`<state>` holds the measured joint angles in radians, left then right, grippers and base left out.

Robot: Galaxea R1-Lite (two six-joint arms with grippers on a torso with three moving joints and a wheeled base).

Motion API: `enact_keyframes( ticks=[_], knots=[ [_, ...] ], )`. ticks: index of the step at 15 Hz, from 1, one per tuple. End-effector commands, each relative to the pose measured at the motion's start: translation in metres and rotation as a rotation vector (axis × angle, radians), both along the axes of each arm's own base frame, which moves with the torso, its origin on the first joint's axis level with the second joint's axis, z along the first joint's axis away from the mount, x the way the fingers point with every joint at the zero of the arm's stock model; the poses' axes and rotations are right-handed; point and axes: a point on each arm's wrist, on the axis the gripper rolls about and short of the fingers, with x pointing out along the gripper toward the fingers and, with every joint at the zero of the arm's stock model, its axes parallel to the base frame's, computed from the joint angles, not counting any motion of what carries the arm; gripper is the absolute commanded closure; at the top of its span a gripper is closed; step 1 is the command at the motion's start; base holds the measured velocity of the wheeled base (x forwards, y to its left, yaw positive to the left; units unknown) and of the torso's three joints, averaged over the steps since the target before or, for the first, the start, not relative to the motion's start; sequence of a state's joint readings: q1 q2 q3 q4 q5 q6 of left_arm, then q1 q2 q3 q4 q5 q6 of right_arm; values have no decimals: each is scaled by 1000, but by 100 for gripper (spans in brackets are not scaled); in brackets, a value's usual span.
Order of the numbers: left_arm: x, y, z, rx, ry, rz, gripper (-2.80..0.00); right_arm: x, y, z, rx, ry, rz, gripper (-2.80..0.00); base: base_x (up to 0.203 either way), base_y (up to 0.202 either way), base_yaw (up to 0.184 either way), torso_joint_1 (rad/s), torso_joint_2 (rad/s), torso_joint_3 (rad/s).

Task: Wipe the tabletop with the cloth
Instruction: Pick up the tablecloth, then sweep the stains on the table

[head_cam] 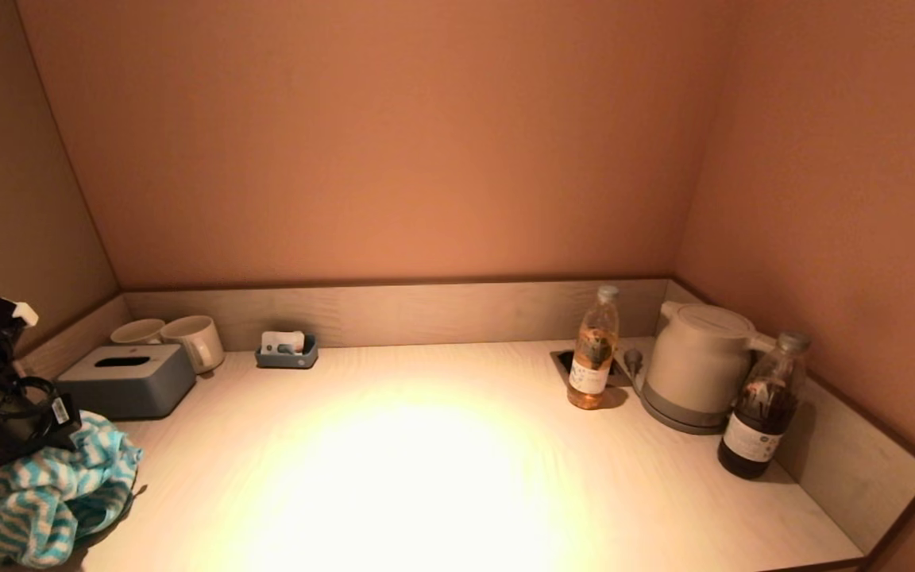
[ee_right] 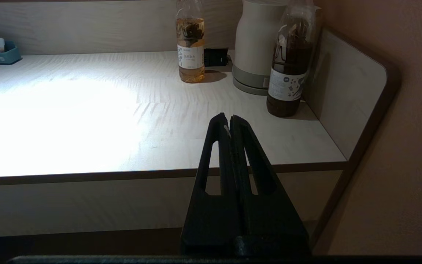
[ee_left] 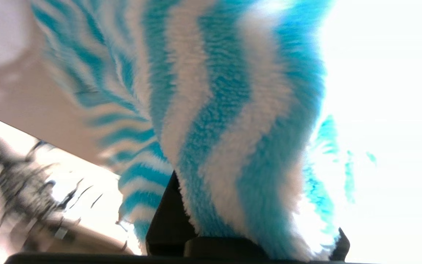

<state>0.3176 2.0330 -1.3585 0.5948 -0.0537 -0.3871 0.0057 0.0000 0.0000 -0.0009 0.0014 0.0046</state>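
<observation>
Cloth [head_cam: 52, 492], striped blue and white, hangs bunched at the lower left of the head view, held by the left gripper [head_cam: 25, 445] at the surface [head_cam: 394, 477] edge; dragged wide, it could knock the tissue box [head_cam: 128, 380] or cups [head_cam: 187, 340] just above it. A small tray [head_cam: 287, 353] holds packets.

Left wrist view: jaws pinch the cloth, which fills the centre.

Right wrist view: right gripper [ee_right: 229, 123], jaws pressed together, reaches up past the surface's front edge, lower centre; amber bottle [ee_right: 190, 44] half full, dark bottle [ee_right: 289, 69] nearly full, kettle [ee_right: 255, 47] between, upper right.
</observation>
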Motion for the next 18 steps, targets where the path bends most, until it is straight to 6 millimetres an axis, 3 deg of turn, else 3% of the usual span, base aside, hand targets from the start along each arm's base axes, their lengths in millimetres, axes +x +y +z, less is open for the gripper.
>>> enact_keyframes(
  ticks=[1,4,7,10,14,18],
  knots=[
    [-22,-23,58,-9,-159,-62,0,0,0,0,0,-1,1,0,0,0,0,0,0,0],
    [-50,-82,110,-61,-317,-286,0,0,0,0,-1,-1,1,0,0,0,0,0,0,0],
    [-77,-143,138,-88,-418,-539,0,0,0,0,-1,-1,1,0,0,0,0,0,0,0],
    [-90,-188,158,-125,-511,-730,0,0,0,0,0,-1,1,0,0,0,0,0,0,0],
    [-85,-215,196,-157,-705,-811,0,0,0,0,-1,-1,1,0,0,0,0,0,0,0],
    [-60,-226,196,-174,-822,-779,0,0,0,0,0,-1,1,0,0,0,0,0,0,0]
  ],
)
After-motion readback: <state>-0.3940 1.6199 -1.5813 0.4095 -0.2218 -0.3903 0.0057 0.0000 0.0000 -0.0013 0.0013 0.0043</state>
